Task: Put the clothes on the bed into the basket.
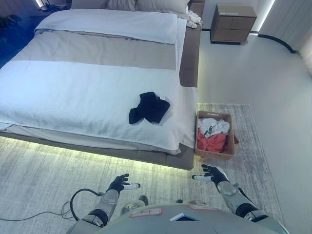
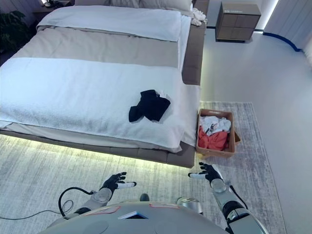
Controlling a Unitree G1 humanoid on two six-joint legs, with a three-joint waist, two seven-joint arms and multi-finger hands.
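- A crumpled black garment [image 1: 149, 107] lies on the white towelling cover of the wide low bed [image 1: 58, 92], near the bed's right edge and close to its foot edge; a small white patch shows at the garment's right side.
- A brown rectangular cardboard-coloured basket [image 1: 215, 155] stands on the grey patterned rug [image 1: 39, 170], just beside the bed's right foot corner; it holds a red cloth [image 1: 211, 142] towards the near end and a white cloth [image 1: 214, 126] with dark marks behind it.
- The left hand [image 1: 120, 183] hangs over the rug in front of the bed's foot edge, fingers spread and released, holding nothing.
- The right hand [image 1: 210, 174] hangs over the rug just short of the basket's near wall, fingers spread and released, empty.
- A brown bedside cabinet [image 1: 233, 23] stands on the pale floor past the bed's far right corner.
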